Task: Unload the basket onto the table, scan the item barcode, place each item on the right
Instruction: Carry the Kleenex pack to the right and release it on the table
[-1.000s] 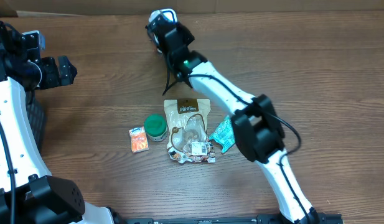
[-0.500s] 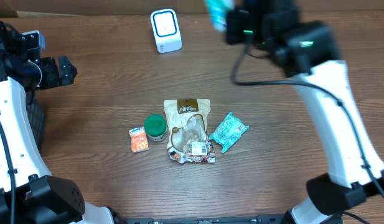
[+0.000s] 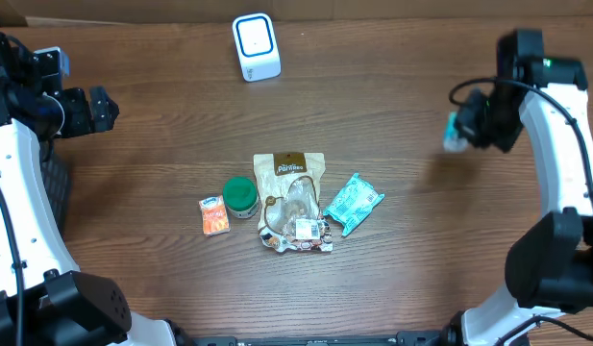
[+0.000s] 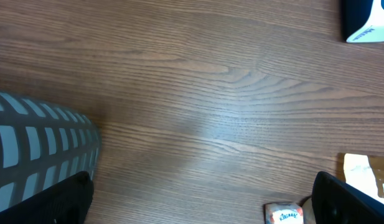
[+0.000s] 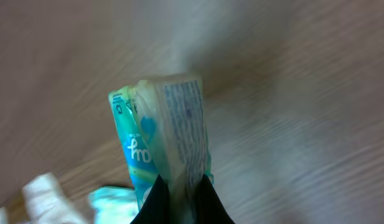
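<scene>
**A:** Right gripper (image 3: pixel 458 131) is clamped on a teal packet (image 5: pixel 170 134), held above the table (image 3: pixel 450 250), far out to the right of the window pouch (image 3: pixel 291 197).
**B:** And the scanner (image 3: pixel 256 46)?
**A:** White box, back beyond the pouch, a touch left. Well apart from the packet.
**B:** Left gripper (image 3: pixel 88 108)?
**A:** Jaws spread wide, nothing between them, far left of the pouch.
**B:** What's in the pouch?
**A:** Brown pieces behind the clear window. Green-lidded jar (image 3: pixel 240 195) just left of it, lid on, contents hidden. Second teal packet (image 3: pixel 353 203) just right.
</scene>
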